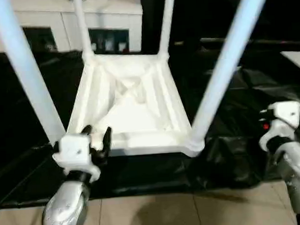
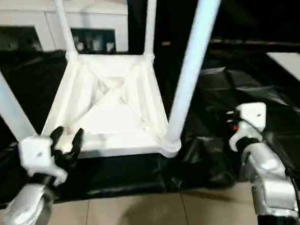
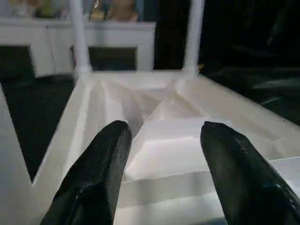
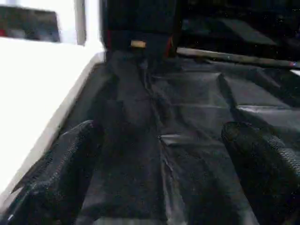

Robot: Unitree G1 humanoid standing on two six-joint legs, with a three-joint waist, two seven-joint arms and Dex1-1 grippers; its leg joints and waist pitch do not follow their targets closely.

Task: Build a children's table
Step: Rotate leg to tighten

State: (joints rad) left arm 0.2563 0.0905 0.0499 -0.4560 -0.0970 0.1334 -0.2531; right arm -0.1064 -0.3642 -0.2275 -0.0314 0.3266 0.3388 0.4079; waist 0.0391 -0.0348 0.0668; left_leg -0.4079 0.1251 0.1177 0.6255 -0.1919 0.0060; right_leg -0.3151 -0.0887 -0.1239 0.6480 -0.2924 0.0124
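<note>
The children's table (image 1: 134, 98) lies upside down on a black sheet, its ribbed underside facing up. Legs stand in its corner sockets: the near left leg (image 1: 25, 69), the near right leg (image 1: 223, 67) and two far legs (image 1: 82, 25). My left gripper (image 1: 96, 132) is open at the table's near rim, just right of the near left leg. Its black fingers (image 3: 108, 154) point forward over the rim with nothing held between them. My right gripper (image 4: 161, 129) is open over the black sheet, to the right of the table's near right corner.
A black sheet (image 1: 234, 153) covers the raised work surface under and around the table. Tan floor tiles (image 1: 171, 213) show at the near edge. A white cabinet with glass doors (image 1: 104, 23) stands behind the table. A white surface (image 1: 297, 57) shows at the far right.
</note>
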